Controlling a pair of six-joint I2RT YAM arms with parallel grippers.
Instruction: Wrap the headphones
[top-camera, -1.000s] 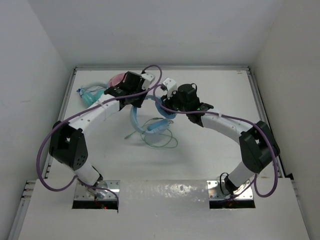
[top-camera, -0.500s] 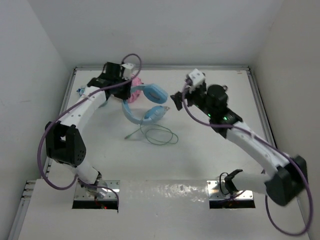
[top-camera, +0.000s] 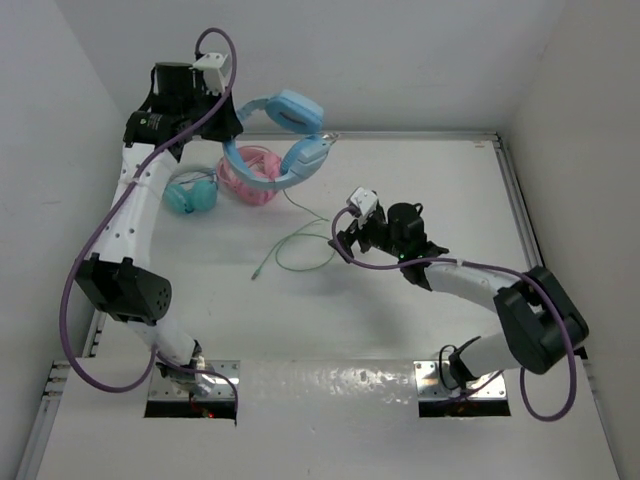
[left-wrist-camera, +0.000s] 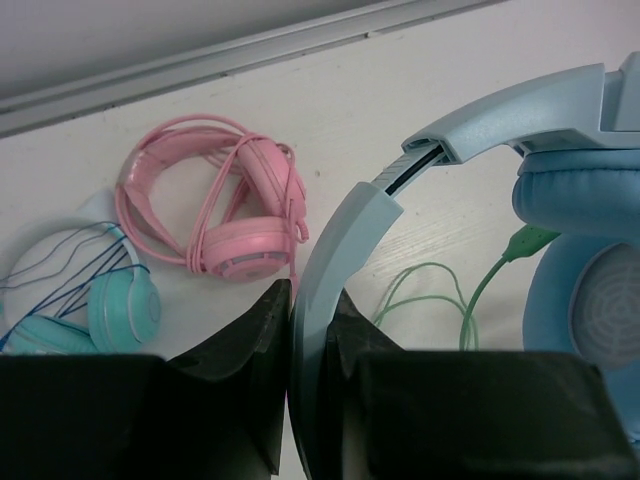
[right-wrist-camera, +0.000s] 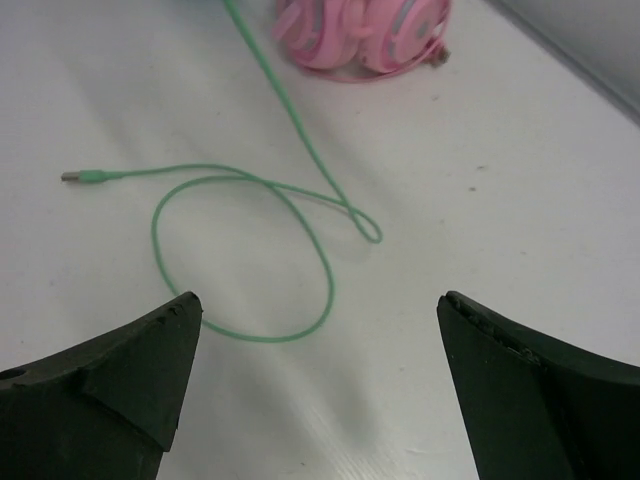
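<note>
Your left gripper (left-wrist-camera: 312, 320) has raised the headphones (top-camera: 290, 108) to 11 o'clock, jaws clamped on the headband (left-wrist-camera: 330, 240). Your right gripper (right-wrist-camera: 318, 305), jaws spread wide, hovers over the loop of green cable (right-wrist-camera: 288, 105); next, pinch it and wind.

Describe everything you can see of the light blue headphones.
The light blue headphones hang lifted over the back of the table, with the left gripper shut on their smooth plastic headband. The padded oval earcups sit beyond the grip. A thin green cable trails from one earcup down to the table, looping there, plug end free.
</note>
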